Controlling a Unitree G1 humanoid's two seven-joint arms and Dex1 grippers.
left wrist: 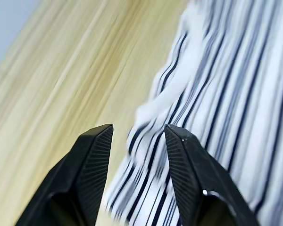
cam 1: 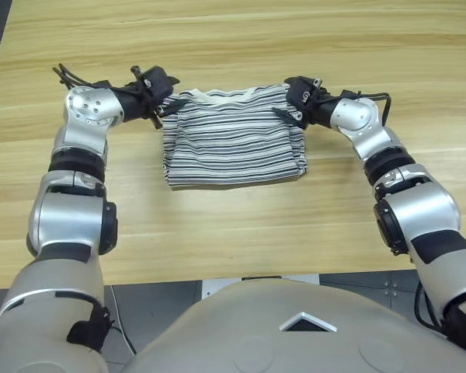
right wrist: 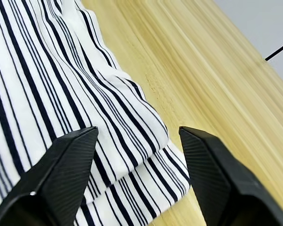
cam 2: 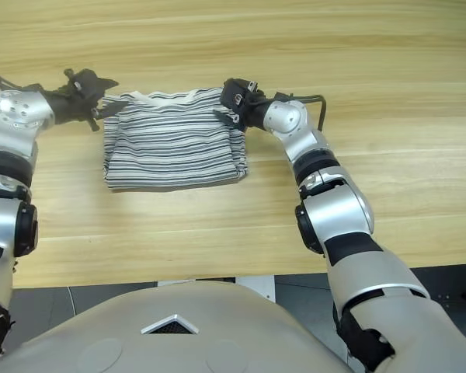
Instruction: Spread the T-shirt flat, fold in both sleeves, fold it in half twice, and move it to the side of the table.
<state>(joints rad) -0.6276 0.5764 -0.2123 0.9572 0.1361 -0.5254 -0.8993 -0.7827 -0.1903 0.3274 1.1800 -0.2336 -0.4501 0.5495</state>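
T-shirt: folded into a striped block, middle of the surface, not yet at the side
Left pincer: open a bit, far left corner between its tips, gripping nothing
Right pincer: open wide above the far right corner, gripping nothing
Risk: could pinch just the top layer, so the fold falls open
Right wrist view: stacked layers at the corner; head views: the whole block instead

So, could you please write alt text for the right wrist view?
The right hand, open, is above a corner of the folded striped T-shirt, its two black ridged fingers wide apart. The shirt lies on a pale wooden table.
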